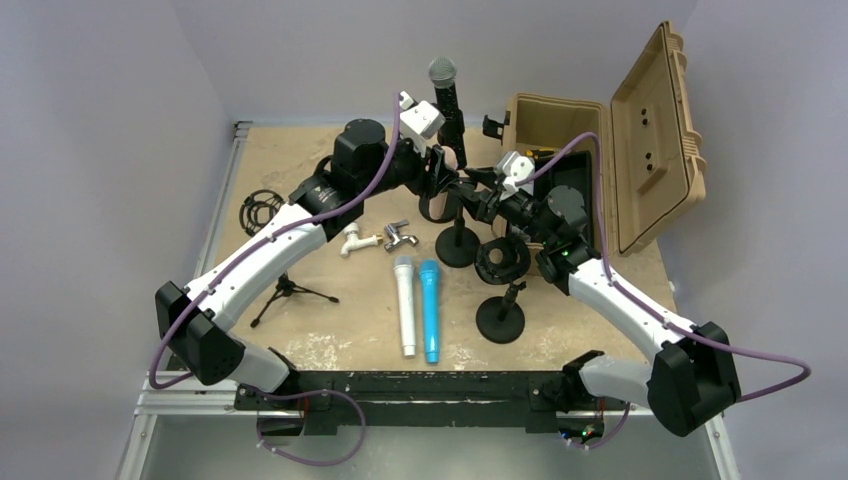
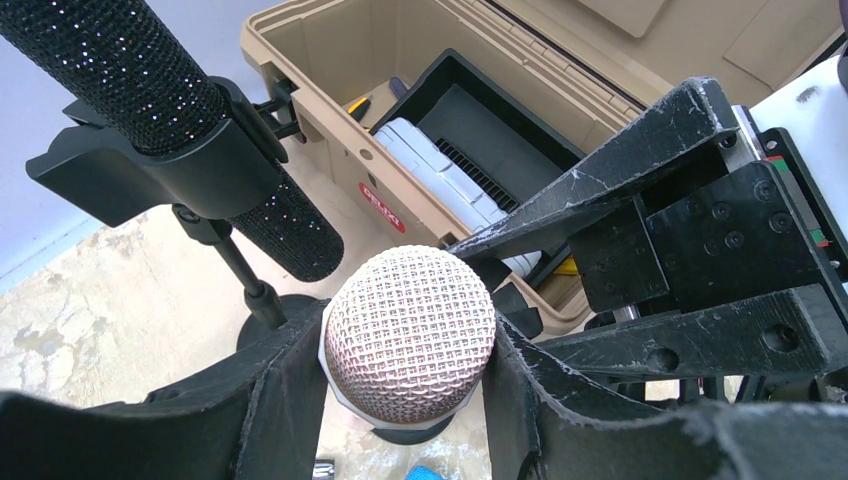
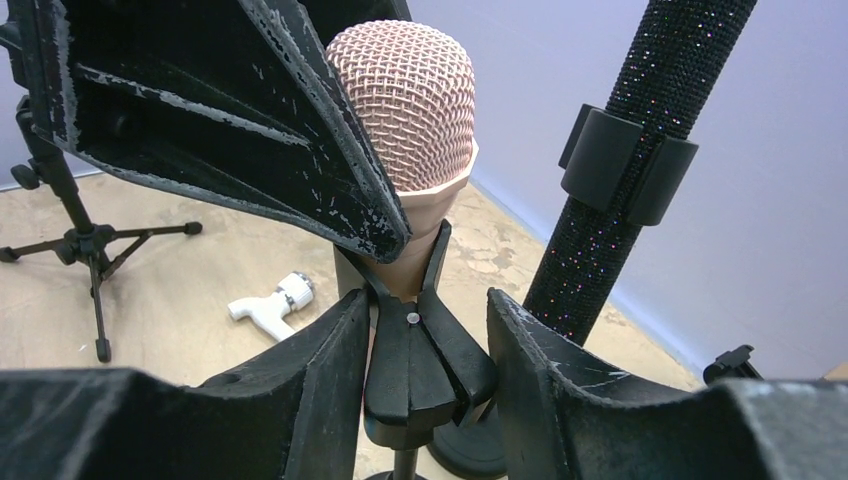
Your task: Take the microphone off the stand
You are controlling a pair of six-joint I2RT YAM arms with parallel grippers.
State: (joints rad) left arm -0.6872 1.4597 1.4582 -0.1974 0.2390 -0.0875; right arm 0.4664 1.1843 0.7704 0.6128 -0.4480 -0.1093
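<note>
A microphone with a pink mesh head and beige body [image 2: 410, 335] stands in the black clip [image 3: 425, 360] of a stand, near the table's middle [image 1: 431, 207]. My left gripper [image 2: 408, 390] is shut on its head, one finger on each side. One left finger [image 3: 250, 120] also shows in the right wrist view beside the microphone head [image 3: 405, 100]. My right gripper [image 3: 428, 330] is part open around the stand's clip just below the microphone. In the top view the left gripper [image 1: 445, 170] and right gripper [image 1: 478, 195] meet there.
A black glitter microphone [image 1: 447, 100] stands in a second stand just behind. An open tan case [image 1: 600, 150] is at the back right. White [image 1: 405, 305] and blue [image 1: 430, 310] microphones, a shock-mount stand [image 1: 503, 290], a small tripod [image 1: 285, 290] and tap parts [image 1: 358, 240] lie around.
</note>
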